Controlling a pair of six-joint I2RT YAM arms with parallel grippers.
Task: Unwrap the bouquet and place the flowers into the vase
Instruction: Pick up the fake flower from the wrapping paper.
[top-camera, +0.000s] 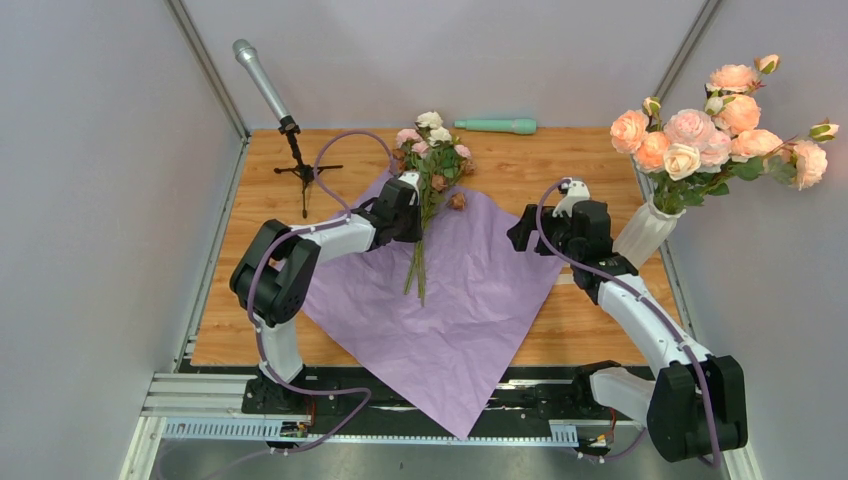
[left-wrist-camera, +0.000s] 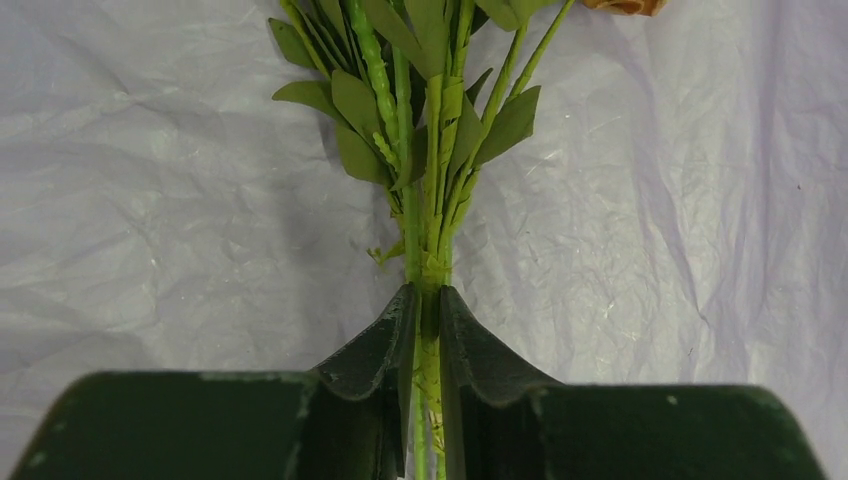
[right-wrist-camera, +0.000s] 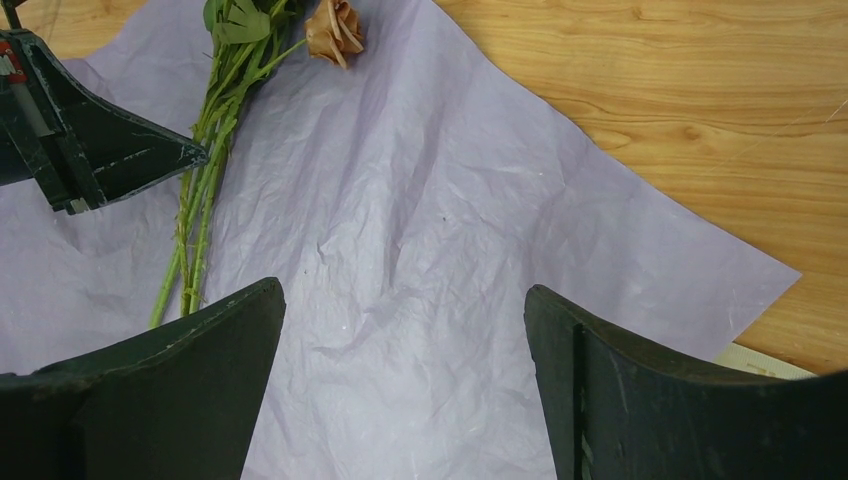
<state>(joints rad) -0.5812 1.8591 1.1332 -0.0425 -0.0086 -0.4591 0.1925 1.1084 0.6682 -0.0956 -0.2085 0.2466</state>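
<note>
Flowers pinched at mid-stem on the flattened paper

Stem ends point near, and the long axis runs straight away to the blooms at the sheet's far edge. The left gripper is clamped on the bunched stems, while the right gripper hangs spread wide over bare paper to the right. Thin stems may slip out or fan apart on lifting, and the vase, far right, looks crowded with peach roses.
</note>
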